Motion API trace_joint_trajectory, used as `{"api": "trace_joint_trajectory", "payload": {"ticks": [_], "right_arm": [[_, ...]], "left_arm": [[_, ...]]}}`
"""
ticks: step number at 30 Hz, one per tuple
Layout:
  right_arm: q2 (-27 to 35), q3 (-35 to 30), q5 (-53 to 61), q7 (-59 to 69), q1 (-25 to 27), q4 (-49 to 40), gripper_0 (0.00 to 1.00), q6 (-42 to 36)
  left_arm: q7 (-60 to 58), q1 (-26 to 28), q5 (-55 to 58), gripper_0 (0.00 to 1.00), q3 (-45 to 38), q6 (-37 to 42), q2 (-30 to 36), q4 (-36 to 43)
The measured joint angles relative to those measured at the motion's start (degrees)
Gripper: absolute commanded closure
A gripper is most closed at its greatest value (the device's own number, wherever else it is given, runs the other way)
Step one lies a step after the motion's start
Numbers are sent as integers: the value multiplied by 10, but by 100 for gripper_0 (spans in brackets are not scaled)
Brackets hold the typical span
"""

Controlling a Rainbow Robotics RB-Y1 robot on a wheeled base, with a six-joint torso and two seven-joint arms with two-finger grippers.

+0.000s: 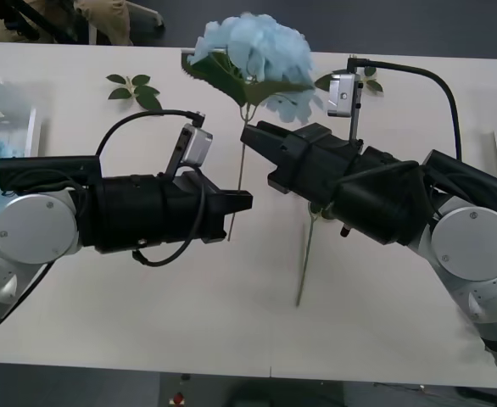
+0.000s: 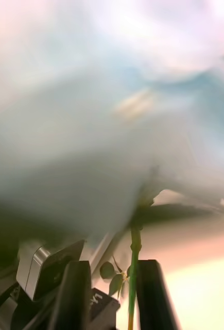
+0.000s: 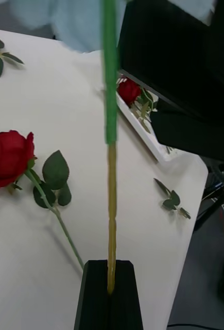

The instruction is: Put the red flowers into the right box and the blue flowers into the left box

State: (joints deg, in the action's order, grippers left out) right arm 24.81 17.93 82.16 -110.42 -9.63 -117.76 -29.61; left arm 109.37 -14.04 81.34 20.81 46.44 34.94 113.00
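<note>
The left gripper (image 3: 110,294) is clamped on the blue flower's stem (image 3: 109,154), low on it. Farther up, the right gripper (image 1: 253,136) straddles that stem with fingers parted — likely a handover. The bloom (image 1: 261,59) hangs beyond both; a red rose (image 3: 10,158) lies on the table (image 3: 65,93).

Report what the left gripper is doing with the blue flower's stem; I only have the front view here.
Observer: In the left wrist view, the left gripper is shut on the blue flower, at its stem's yellowish bottom end.
Operator: Check the right gripper.
Observer: In the right wrist view, the right gripper is open, with the green stem passing between its fingers.
Operator: Find the rose head under that arm.
Observer: The red rose lies on the table, bloom intact.
</note>
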Motion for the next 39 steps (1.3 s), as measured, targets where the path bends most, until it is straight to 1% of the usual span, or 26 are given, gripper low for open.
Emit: {"api": "trace_joint_trajectory", "payload": {"ticks": [2, 6, 10, 14, 17, 21, 25, 28, 31, 35, 37, 39], "right_arm": [[0, 0, 0, 0, 0, 0, 1, 0], [0, 0, 0, 0, 0, 0, 0, 0], [0, 0, 0, 0, 0, 0, 0, 0], [0, 0, 0, -1, 0, 0, 0, 0], [1, 0, 4, -1, 0, 0, 0, 0], [21, 0, 24, -1, 0, 0, 0, -9], [71, -1, 32, 18, 0, 0, 0, -44], [116, -14, 32, 82, 0, 1, 0, -94], [148, -53, 16, 138, 4, 0, 0, -159], [157, -132, -49, 183, 18, -12, 0, -279], [157, -172, -79, 228, 24, -26, 0, -346], [157, -197, -104, 273, 27, -40, 0, -384]], "left_arm": [[0, 0, 12, 100, 0, -6, 16, 0], [0, 0, 46, 100, -5, -9, 59, 0], [0, 0, 62, 100, -36, 1, 99, 0], [0, 2, 63, 100, -109, 62, 128, 0], [0, 14, 64, 100, -173, 100, 156, 0], [0, 47, 84, 100, -248, 150, 208, 0], [0, 101, 130, 100, -310, 187, 257, -16], [3, 148, 179, 100, -335, 188, 292, -47], [30, 190, 193, 100, -344, 188, 320, -78], [99, 244, 201, 100, -367, 188, 349, -119], [109, 269, 208, 100, -382, 188, 365, -138], [110, 286, 218, 100, -390, 188, 380, -161]]}}
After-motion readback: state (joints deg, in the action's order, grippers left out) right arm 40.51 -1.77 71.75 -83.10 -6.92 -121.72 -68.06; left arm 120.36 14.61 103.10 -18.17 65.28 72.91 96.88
